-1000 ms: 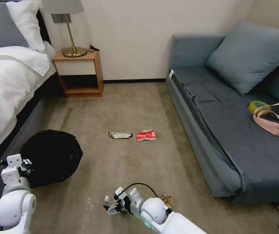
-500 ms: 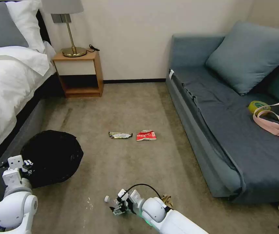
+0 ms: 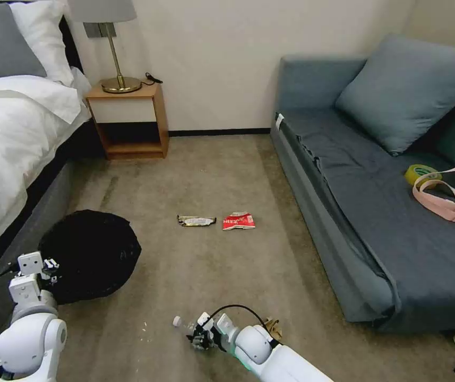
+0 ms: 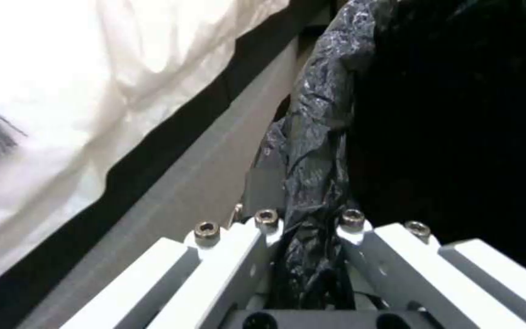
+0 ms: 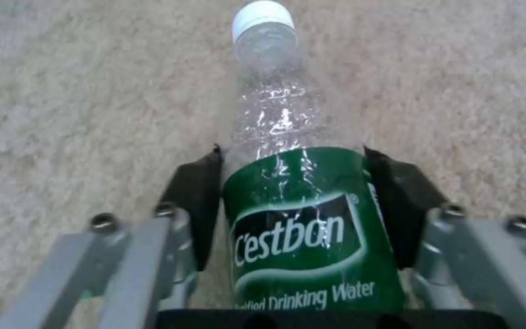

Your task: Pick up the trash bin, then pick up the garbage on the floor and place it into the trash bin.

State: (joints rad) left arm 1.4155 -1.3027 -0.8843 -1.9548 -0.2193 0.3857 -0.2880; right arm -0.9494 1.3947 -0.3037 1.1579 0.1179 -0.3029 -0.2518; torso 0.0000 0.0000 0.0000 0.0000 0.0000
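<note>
The trash bin (image 3: pixel 92 253), its black bag puffed over the rim, sits low beside the bed. My left gripper (image 3: pixel 51 265) is shut on its near rim; the left wrist view shows the crinkled bag (image 4: pixel 318 151) pinched between the fingers (image 4: pixel 239 246). At the bottom of the head view my right gripper (image 3: pixel 200 338) is closing on a clear bottle (image 3: pixel 183 323) with a green label (image 5: pixel 302 228) lying on the carpet; both pads (image 5: pixel 197 205) are at its sides. A tan paper scrap (image 3: pixel 274 328) lies beside the right arm. A dark silvery wrapper (image 3: pixel 196 220) and a red-white packet (image 3: pixel 239 221) lie mid-floor.
A bed (image 3: pixel 9 132) runs along the left and a wooden nightstand (image 3: pixel 129 119) with a lamp stands at the back. A blue sofa (image 3: pixel 386 212) with a tape roll and a pink strap lines the right. Open carpet (image 3: pixel 211 170) lies between them.
My left gripper and the trash bin have shifted a little to the right. My right gripper has drawn back and lower along the bottle, which stays on the carpet.
</note>
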